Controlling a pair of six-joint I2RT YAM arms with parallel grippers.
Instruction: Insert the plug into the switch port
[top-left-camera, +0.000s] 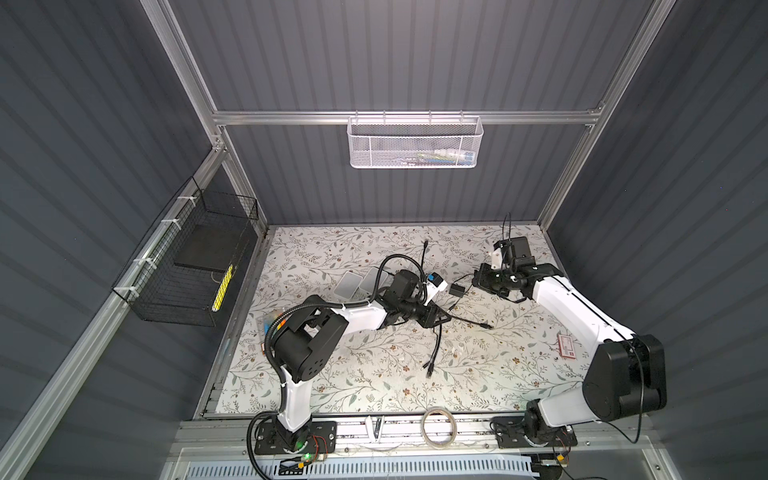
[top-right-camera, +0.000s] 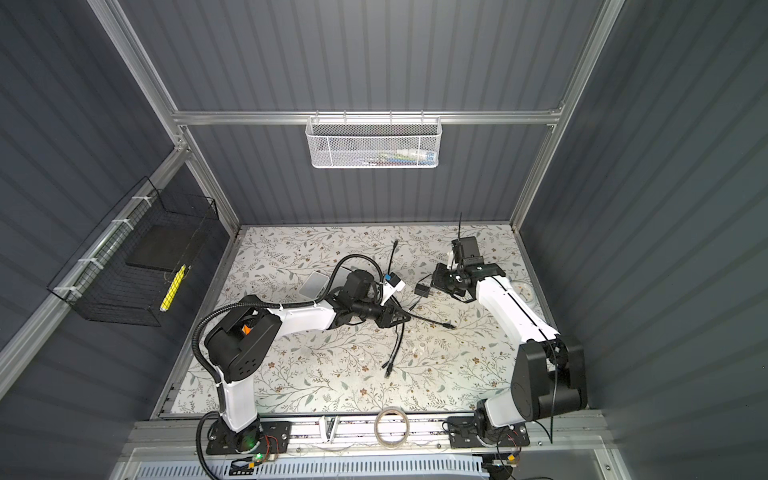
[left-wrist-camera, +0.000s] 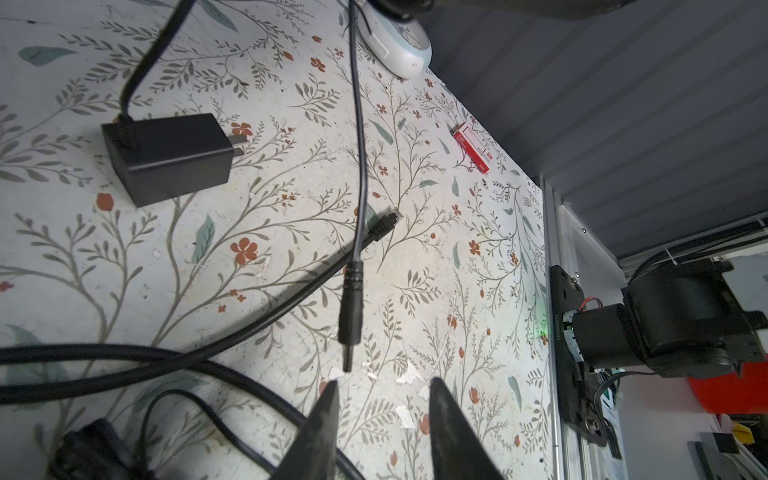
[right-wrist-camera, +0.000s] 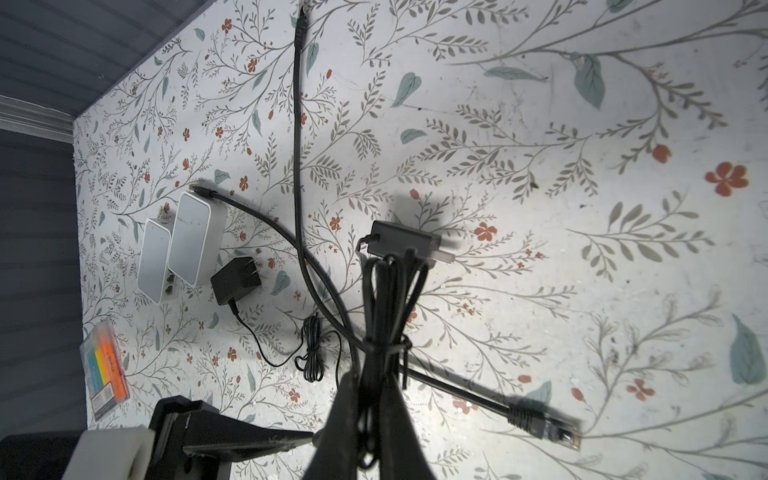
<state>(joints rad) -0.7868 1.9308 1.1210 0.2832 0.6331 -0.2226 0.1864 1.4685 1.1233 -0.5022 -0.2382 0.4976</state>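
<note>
Plug (left-wrist-camera: 350, 316) dangles above the surface's middle from the cable (right-wrist-camera: 384, 299) the right gripper (right-wrist-camera: 378, 370) pinches, seemingly offered to the left gripper (left-wrist-camera: 382, 382), jaws spread, empty.

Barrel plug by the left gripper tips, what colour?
The barrel plug is black; clearest in the left wrist view.

Grey ribbed walls (top-left-camera: 395, 54) and an aluminium frame (top-left-camera: 291, 117) enclose the floral tabletop (top-left-camera: 374, 374).
</note>
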